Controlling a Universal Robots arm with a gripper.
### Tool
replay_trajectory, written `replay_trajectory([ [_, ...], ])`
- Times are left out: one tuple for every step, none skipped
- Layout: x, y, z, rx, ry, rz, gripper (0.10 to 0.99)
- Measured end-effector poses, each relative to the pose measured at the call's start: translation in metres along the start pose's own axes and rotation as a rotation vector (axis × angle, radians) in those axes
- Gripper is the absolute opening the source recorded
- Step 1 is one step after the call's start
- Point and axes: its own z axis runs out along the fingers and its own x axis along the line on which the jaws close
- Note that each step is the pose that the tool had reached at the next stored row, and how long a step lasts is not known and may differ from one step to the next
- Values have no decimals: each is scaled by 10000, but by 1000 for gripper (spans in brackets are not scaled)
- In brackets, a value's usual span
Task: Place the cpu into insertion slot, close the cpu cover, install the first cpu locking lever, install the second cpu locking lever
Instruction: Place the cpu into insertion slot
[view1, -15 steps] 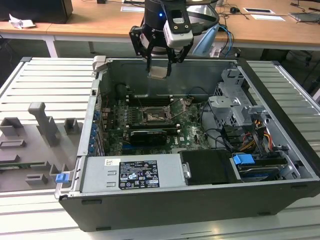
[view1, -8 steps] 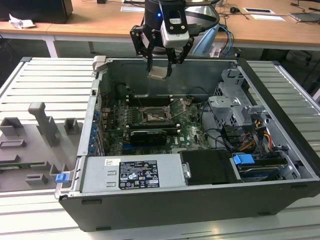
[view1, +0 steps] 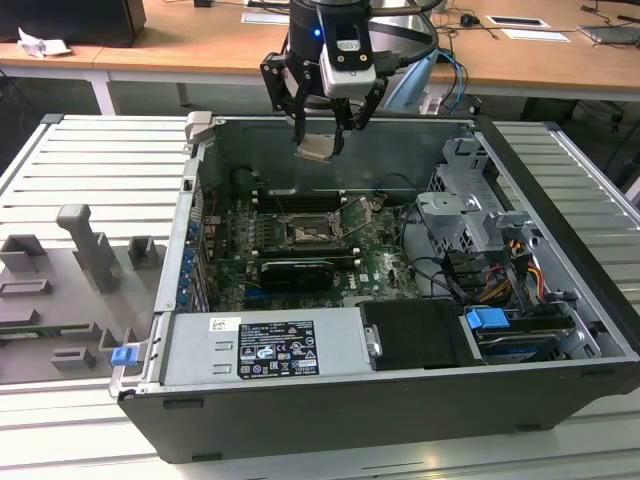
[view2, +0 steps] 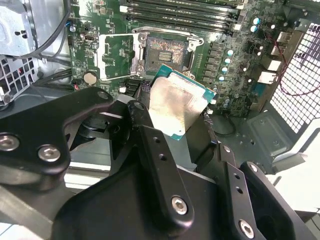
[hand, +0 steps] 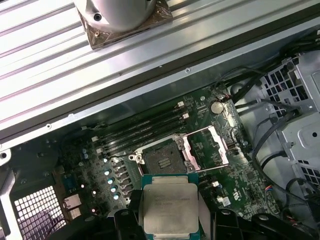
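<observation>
My gripper (view1: 320, 142) is clamped on the chip (hand: 167, 207). My fingers (view2: 150, 135) press on two opposite edges, which leaves its pale metal face bare and lets its underside go down first. I hold it in the air over the open computer case (view1: 400, 400), well above the green circuit board (view1: 385, 262), high enough, I judge, to clear the case walls and cables. The socket (hand: 160, 160) lies below me with its dark centre bare, beside the long memory slots (hand: 140, 131). Its cover (hand: 207, 147) is swung back on its hinge toward the exterior view's right, which is what leaves the way in open. In the first wrist view the socket sits just past the chip's edge, so I judge I am not squarely over it yet.
</observation>
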Motion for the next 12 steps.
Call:
replay_trajectory([
  [0, 0, 0, -1, -1, 14, 529],
  [0, 0, 1, -1, -3, 31, 529],
  [0, 0, 1, -1, -4, 49, 529],
  [0, 0, 1, -2, -6, 73, 529],
  [0, 0, 1, -4, -10, 103, 529],
  [0, 0, 1, -4, -11, 127, 529],
  [0, 0, 1, -5, -14, 155, 529],
  [0, 0, 1, -5, -16, 182, 529],
  [0, 0, 1, -6, -19, 209, 529],
  [0, 0, 1, -6, -21, 234, 529],
  [0, 0, 1, -6, -24, 265, 529],
  [0, 0, 1, -7, -26, 294, 529],
])
